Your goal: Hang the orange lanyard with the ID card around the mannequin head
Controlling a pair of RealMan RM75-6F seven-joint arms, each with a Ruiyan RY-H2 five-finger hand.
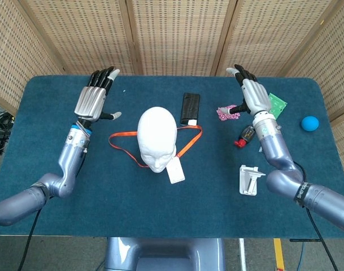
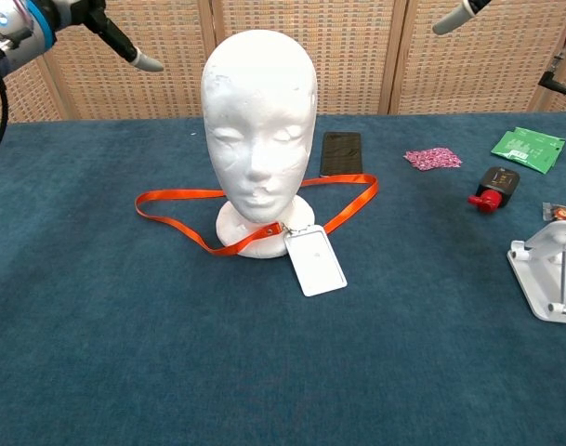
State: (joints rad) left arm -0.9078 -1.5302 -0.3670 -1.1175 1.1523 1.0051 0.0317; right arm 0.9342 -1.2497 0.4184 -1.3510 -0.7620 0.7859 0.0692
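The white mannequin head [image 1: 157, 137] [image 2: 259, 130] stands upright mid-table. The orange lanyard [image 1: 122, 145] [image 2: 176, 205] lies as a loop on the cloth around its base, spreading out to both sides. Its white ID card [image 1: 174, 169] [image 2: 315, 259] rests flat in front of the base. My left hand [image 1: 94, 99] hovers to the left of the head with fingers spread, holding nothing. My right hand [image 1: 252, 95] is raised at the back right, fingers apart and empty. In the chest view part of my left hand and its wrist show at the top left, but only a fingertip of my right hand shows at the top edge.
A black phone [image 1: 190, 108] [image 2: 341, 153] lies behind the head. Right of it are a pink packet [image 1: 227, 113], a green sachet [image 2: 529, 147], a black-and-red object [image 1: 243, 136] [image 2: 492, 188], a white holder [image 1: 249, 180] and a blue ball [image 1: 310, 123].
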